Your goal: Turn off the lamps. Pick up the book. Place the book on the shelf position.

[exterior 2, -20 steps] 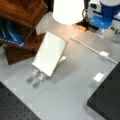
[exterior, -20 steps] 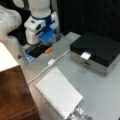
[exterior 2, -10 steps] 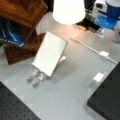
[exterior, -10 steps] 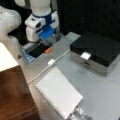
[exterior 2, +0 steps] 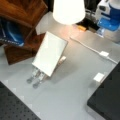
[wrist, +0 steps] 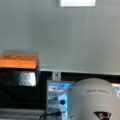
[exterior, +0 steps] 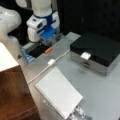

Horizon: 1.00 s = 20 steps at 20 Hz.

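Observation:
The book (exterior: pixel 58 91) is a white spiral-bound notebook, propped tilted on a small metal stand in both front views (exterior 2: pixel 50 52). The lamp's white shade (exterior 2: pixel 68 10) glows brightly and throws warm light on the table below it. My gripper (exterior: pixel 46 43) hangs below the white and blue wrist at the table's far side, high above and well to the side of an orange button (exterior: pixel 48 50); its fingers are hidden. The orange button (wrist: pixel 18 62) sits at the left of the wrist view. The shelf position, a reddish-brown wooden board (exterior: pixel 15 95), lies left of the book.
A black-topped metal box (exterior: pixel 97 51) stands to the right of the book. A white cable with an inline switch (exterior: pixel 51 62) runs across the grey table (exterior: pixel 100 90). A wooden shelf structure (exterior 2: pixel 25 10) holds a blue item (exterior 2: pixel 12 35).
The arm has shifted only slightly. The book, the lamp and the box have not moved.

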### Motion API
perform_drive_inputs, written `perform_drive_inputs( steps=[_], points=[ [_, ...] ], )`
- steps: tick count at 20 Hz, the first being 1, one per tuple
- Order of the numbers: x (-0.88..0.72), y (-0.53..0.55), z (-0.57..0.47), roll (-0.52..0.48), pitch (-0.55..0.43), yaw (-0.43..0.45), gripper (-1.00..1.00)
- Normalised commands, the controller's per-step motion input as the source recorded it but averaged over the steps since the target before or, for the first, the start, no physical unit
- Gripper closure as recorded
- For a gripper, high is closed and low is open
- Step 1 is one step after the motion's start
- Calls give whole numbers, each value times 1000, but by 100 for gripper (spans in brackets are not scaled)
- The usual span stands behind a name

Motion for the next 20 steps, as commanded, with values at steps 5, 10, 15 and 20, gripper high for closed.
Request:
perform_drive_inputs(
  steps=[5,10,15,20],
  points=[
    [-400,159,-128,89,-181,-50,-100],
    [-412,105,-144,97,-180,-81,100],
    [-376,64,-139,96,-190,-93,100],
    [-315,93,-138,89,-183,-118,100]
  ],
)
